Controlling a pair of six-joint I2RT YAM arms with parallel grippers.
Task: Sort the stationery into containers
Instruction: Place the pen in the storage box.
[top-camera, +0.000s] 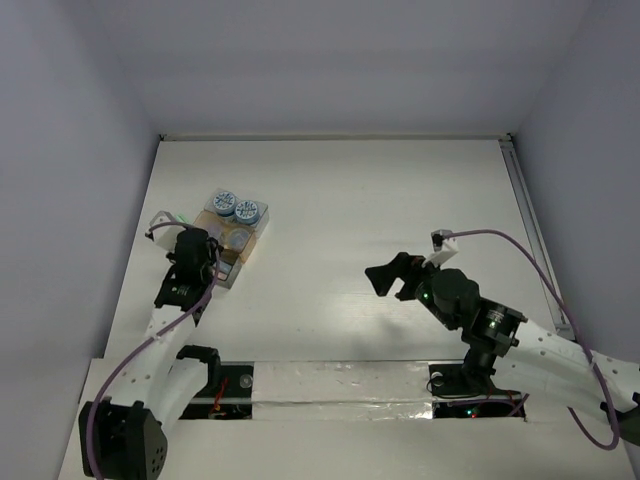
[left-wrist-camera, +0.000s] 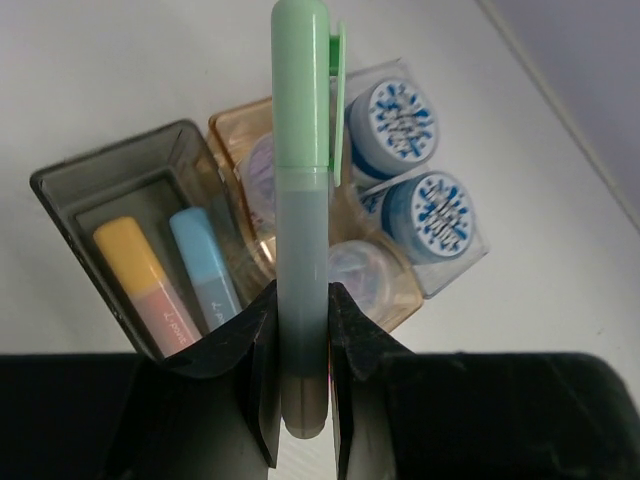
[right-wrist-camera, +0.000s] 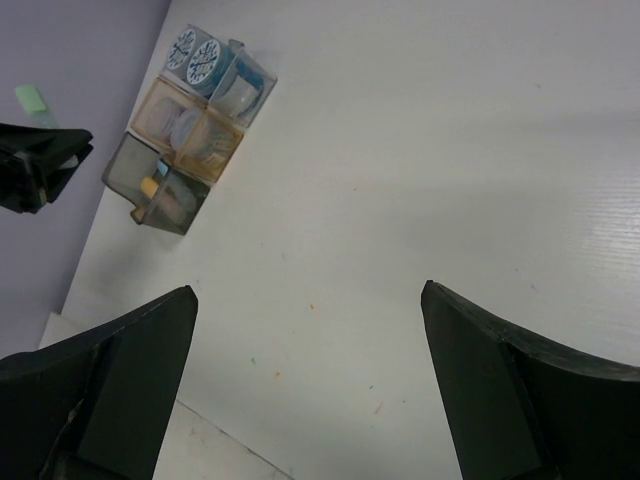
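The pale green plastic highlighter pen (left-wrist-camera: 303, 200) has its lower end buried between the black left gripper's (left-wrist-camera: 303, 305) fingers; the orange crayon-like stick (left-wrist-camera: 140, 270) and the blue crayon-like stick (left-wrist-camera: 205, 260) in the smoky grey see-through box (left-wrist-camera: 95, 175) lose their near ends behind one finger; the black right gripper's (right-wrist-camera: 308, 290) fingers run off the bottom edge.
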